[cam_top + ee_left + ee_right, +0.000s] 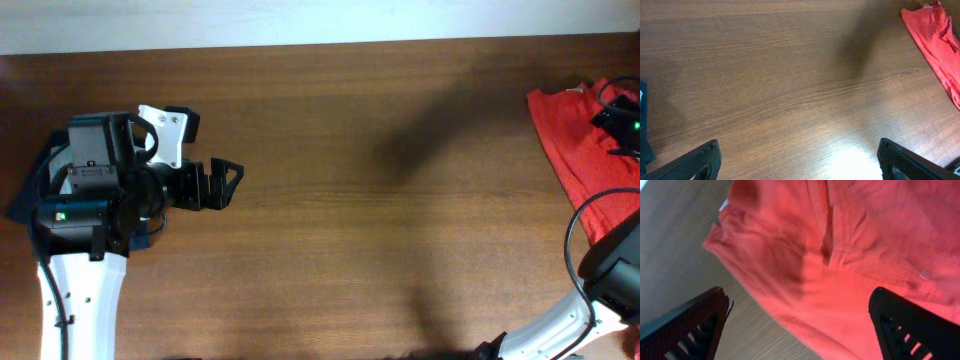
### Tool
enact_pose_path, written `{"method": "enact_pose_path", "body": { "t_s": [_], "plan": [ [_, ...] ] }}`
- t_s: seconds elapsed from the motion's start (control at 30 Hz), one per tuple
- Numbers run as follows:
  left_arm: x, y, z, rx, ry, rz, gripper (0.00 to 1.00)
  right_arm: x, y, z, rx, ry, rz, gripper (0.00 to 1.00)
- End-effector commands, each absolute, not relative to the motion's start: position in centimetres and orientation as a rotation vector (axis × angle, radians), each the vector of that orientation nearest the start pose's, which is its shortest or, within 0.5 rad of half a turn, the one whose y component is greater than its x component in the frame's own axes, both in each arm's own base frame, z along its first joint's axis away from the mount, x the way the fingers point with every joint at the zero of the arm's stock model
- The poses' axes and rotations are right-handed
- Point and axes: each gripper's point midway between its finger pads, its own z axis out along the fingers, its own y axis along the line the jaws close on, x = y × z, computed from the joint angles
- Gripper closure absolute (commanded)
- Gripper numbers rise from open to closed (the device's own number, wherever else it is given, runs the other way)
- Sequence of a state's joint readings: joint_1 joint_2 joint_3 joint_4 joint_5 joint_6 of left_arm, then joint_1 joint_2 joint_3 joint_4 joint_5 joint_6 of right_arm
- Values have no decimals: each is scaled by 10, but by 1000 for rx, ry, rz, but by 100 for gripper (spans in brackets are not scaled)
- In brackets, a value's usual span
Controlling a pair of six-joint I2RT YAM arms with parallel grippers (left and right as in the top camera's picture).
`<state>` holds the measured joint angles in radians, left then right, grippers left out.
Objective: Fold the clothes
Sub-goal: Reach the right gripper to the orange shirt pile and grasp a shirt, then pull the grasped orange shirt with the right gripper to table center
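Overhead, the left gripper [228,185] sits at the left of the table [350,230] with its fingers spread wide, well apart from the shirt [572,140]. That orange-red shirt lies crumpled at the far right edge. The right gripper [800,330] hangs over it, fingers [690,325] apart, with cloth showing between them.

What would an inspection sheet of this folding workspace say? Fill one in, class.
Surface: brown wooden table, bare in the middle.
Job's things: orange-red shirt, crumpled at the right edge.
Clutter: dark blue cloth beneath the left arm.
Grippers: left gripper open above bare wood; right gripper open over the shirt.
Cables: black cable looping beside the right arm.
Surroundings: pale wall strip behind the table.
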<state>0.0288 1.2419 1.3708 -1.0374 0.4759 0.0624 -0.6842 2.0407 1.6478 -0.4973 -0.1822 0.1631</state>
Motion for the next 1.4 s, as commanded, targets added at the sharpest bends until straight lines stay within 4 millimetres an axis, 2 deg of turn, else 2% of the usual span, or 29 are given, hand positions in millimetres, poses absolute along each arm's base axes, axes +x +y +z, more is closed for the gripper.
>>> {"method": "enact_pose_path", "body": {
  "t_s": [0.0, 0.07, 0.17, 0.5, 0.6, 0.7, 0.87, 0.97, 1.07, 1.2, 1.27, 1.37],
  "plan": [
    [311, -73, 282, 247, 2389, -562, 1, 442, -336, 120, 799, 2289, -129, 8],
    [311, -71, 281, 242, 2393, -546, 0, 439, -346, 107, 778, 2321, -189, 8],
    [311, -70, 281, 241, 2394, -544, 0, 438, -351, 92, 788, 2334, -190, 8],
    [311, -70, 281, 240, 2394, -540, 0, 440, -359, 59, 812, 2362, -203, 8],
    [311, -70, 281, 240, 2395, -542, 0, 439, -363, 56, 820, 2358, -230, 13],
    [310, -70, 280, 238, 2399, -543, 1, 440, -364, 55, 819, 2356, -233, 22],
    [309, -70, 279, 236, 2408, -546, 1, 434, -368, 37, 850, 2385, -269, 24],
    [309, -70, 279, 236, 2409, -546, 1, 435, -369, 36, 849, 2381, -271, 29],
    [309, -70, 279, 236, 2408, -546, 0, 436, -369, 36, 847, 2379, -272, 40],
    [309, -70, 279, 236, 2408, -545, 1, 436, -371, 40, 858, 2371, -280, 76],
    [309, -71, 279, 237, 2407, -548, 1, 433, -377, 48, 930, 2340, -304, 95],
    [309, -71, 279, 238, 2406, -549, 1, 437, -380, 76, 976, 2275, -301, 96]
  ]
}}
